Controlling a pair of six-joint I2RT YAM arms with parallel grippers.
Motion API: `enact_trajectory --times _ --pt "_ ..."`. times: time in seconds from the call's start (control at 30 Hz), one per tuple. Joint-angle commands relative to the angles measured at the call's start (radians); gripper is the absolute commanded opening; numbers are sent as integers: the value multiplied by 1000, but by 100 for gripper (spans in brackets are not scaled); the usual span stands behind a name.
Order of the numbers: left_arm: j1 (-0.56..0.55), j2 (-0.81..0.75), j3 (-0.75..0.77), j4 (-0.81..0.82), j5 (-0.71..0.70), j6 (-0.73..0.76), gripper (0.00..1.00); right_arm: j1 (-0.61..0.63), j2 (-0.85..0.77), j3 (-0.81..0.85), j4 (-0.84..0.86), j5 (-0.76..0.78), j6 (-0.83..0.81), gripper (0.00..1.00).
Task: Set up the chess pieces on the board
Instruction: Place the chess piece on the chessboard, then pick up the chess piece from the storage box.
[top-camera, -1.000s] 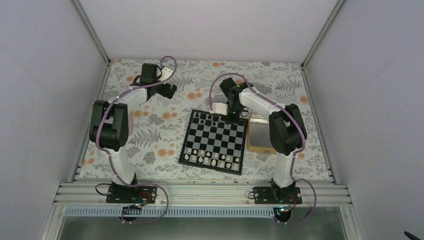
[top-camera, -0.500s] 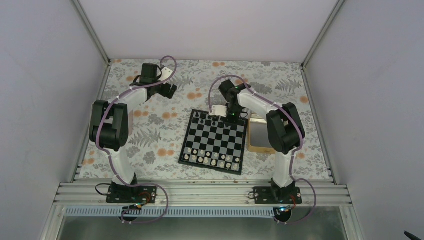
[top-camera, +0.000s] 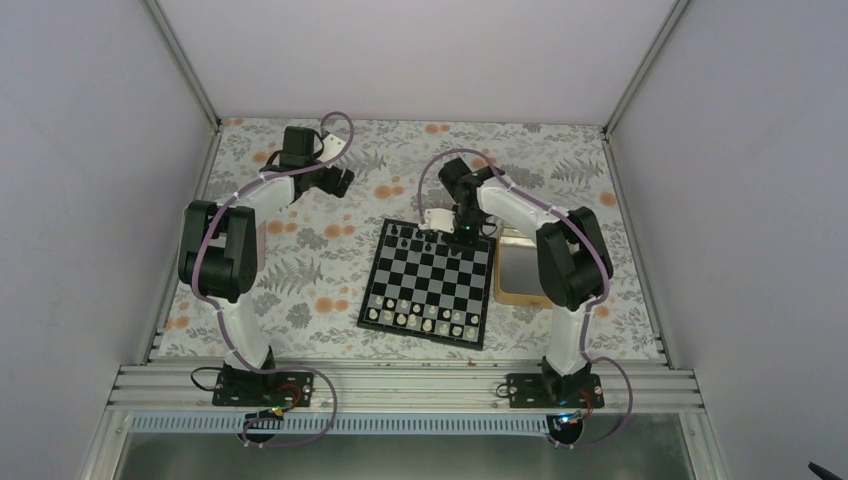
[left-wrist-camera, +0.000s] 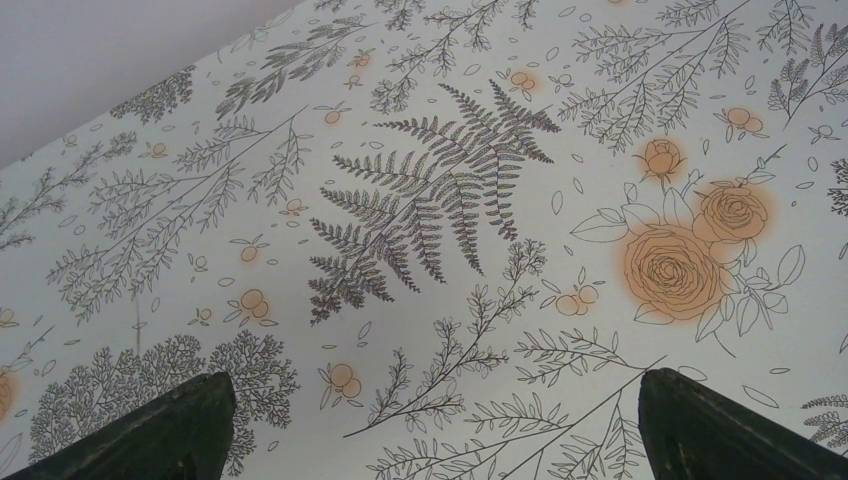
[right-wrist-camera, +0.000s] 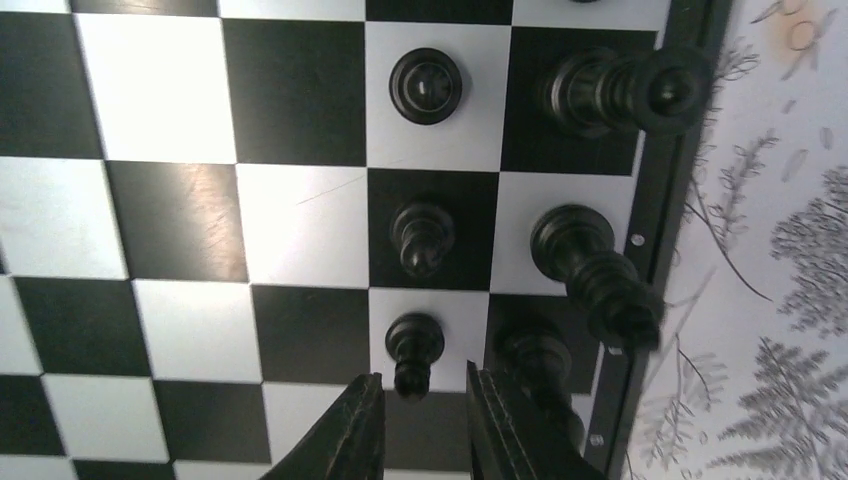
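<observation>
Right tool (right-wrist-camera: 425, 382): slightly parted, tips flanking tiny black pawn (right-wrist-camera: 414, 345) on black-and-white chequered board (right-wrist-camera: 170, 100), no grip. Left tool (left-wrist-camera: 432, 380) wide apart, empty, above floral bench (left-wrist-camera: 450, 200).

The black-and-white jointed left arm (top-camera: 225, 250) was folded at its dark elbow and reached toward the far left corner, with the wrist turned inward. Its black two-finger left gripper (top-camera: 338, 181) was held low, and the dark fingers (left-wrist-camera: 150, 435) were spread wide apart. The matching black-and-white right arm (top-camera: 570, 265) was bent over toward the middle. Its black right gripper (top-camera: 462, 232) was pointed steeply downward, and its tapered fingers (right-wrist-camera: 345, 435) were parted by only a narrow gap.
</observation>
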Motion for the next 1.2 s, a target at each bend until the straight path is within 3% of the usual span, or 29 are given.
enact_trajectory --times 0.0,0.1,0.27,0.5,0.83,1.17 --pt "-1 -7 2 23 6 3 100 -13 -135 35 -55 -18 -4 26" --pt "0 -9 -3 30 2 5 100 -79 -228 10 -69 43 8 27" --pt "-1 -8 2 29 7 2 100 -290 -342 -68 -94 87 -14 28" --pt "-2 -7 4 29 10 2 100 -551 -418 -251 -15 85 -67 29" --pt "-1 -15 0 34 17 -3 100 -634 -347 -395 144 128 -76 30" --pt "-1 -17 -5 37 19 -2 100 -648 -261 -402 194 160 -87 30"
